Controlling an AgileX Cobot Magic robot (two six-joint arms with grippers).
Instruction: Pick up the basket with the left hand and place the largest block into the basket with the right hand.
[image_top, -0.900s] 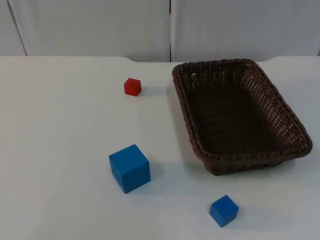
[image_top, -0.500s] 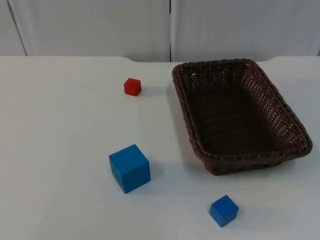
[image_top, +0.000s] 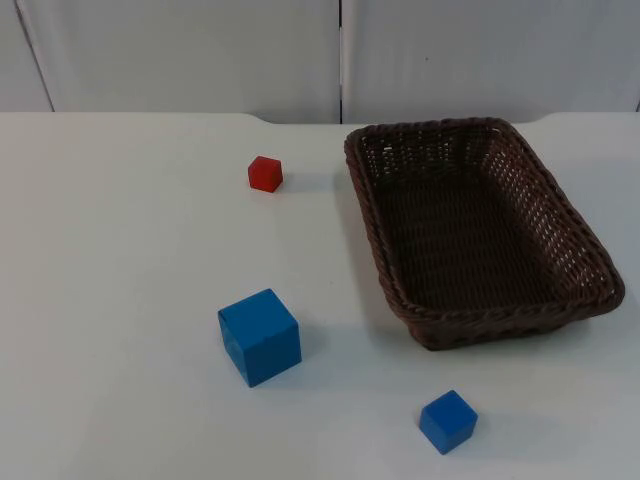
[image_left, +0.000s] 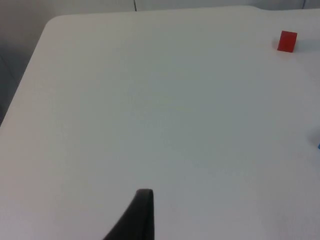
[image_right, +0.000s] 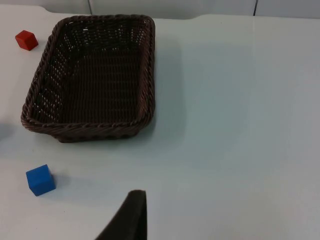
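Rectangular dark wicker basket (image_top: 480, 230); smooth large blue cube (image_top: 260, 337)

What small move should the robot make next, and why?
Probably bring the left gripper across toward the brown basket to grasp its rim. The basket sits flat on the white table, unheld, so lifting it likely comes before the right gripper goes for the large blue block.

Both arms wait — left tool (image_left: 137, 220) and right tool (image_right: 130, 217) hover above the table.
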